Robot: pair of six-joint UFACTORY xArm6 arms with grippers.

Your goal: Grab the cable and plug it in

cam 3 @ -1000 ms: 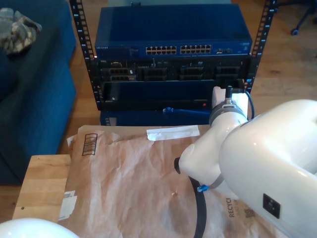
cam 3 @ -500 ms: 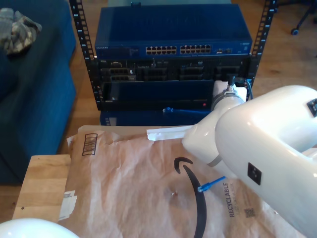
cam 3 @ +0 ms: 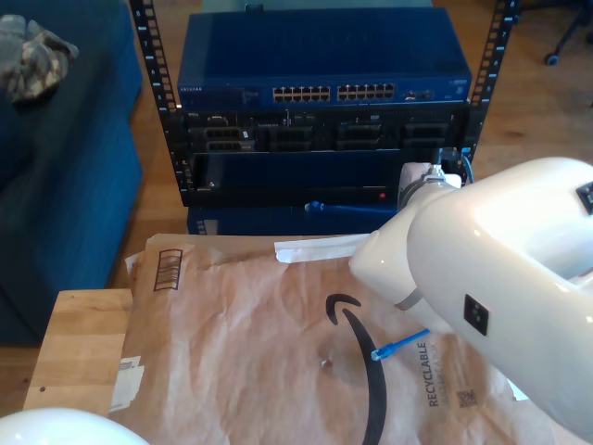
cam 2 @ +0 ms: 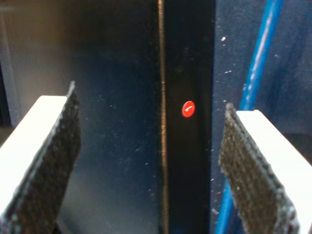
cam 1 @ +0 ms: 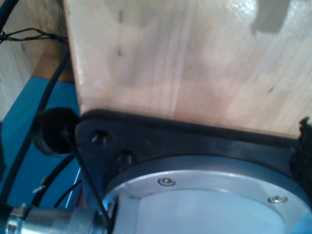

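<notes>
Exterior view, going from its left: blue sofa (cam 3: 65, 176) with a crumpled camo cloth (cam 3: 32, 57) on top, then the wooden table (cam 3: 79, 348) with a brown paper mailer (cam 3: 250, 343) spread over it. Behind the table sits the rack (cam 3: 320, 111); blue network switch (cam 3: 324, 69) on top with 2 port blocks, darker units below.

The cable (cam 3: 400, 345): 1 plug end lies on the mailer toward the exterior view's right, poking out from under the white arm (cam 3: 491, 297). In the second wrist view a blue run (cam 2: 256, 83) hangs down the rack face, just beside 1 of the fingers (cam 2: 248, 165).

My second gripper (cam 2: 151, 165) is half open, nothing between the pads, pointed at a dark panel with a small red dot (cam 2: 188, 109).

My first gripper: its camera shows wood and a black mount plate (cam 1: 195, 146); it is open.
</notes>
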